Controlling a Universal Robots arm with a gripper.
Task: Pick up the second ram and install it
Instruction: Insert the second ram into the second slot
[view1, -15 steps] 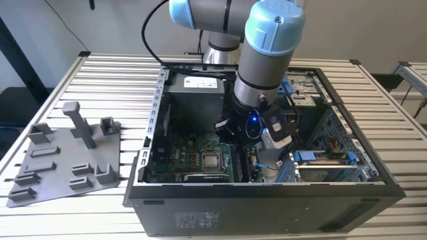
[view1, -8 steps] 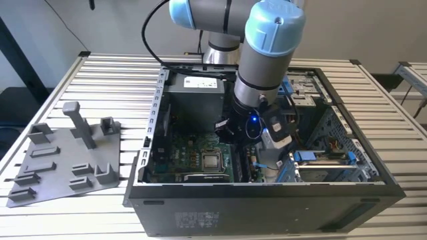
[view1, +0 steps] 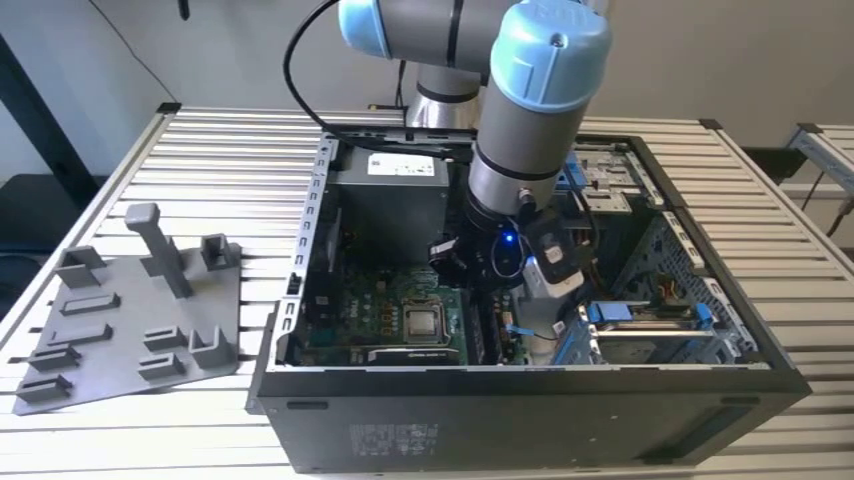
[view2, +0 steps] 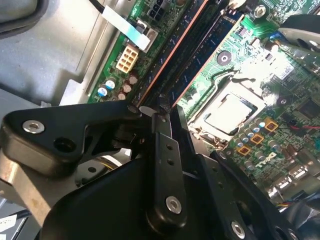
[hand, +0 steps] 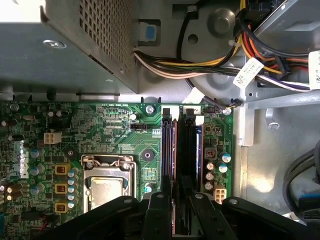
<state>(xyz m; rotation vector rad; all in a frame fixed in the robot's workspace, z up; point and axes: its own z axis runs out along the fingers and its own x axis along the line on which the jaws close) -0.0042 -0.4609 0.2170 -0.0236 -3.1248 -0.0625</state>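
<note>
Over on the exterior view's left, the grey fixture plate (view1: 134, 320) with its pegs lies on the slatted table (view1: 227, 150), well apart from the action. Moving right, the open computer case (view1: 534, 400) has the arm plunged down inside, its gripper (view1: 497, 262) low over the green motherboard (view1: 387, 320), just right of the processor socket (view1: 424, 322).

In the first wrist view, the fingers (hand: 159, 210) come together to a narrow gap right over the memory slots (hand: 187, 145). The second ram (hand: 167, 150), a thin dark stick on edge, runs straight away from the fingertips, its long axis in line with the slots and beside the processor socket (hand: 106, 187).

The second wrist view agrees: fingertips (view2: 161, 117) drawn close at the near end of the ram (view2: 175, 55). I judge they're pinching its top edge, though the contact itself is hidden. It looks set in its slot, but whether it is fully seated I can't tell.
</note>
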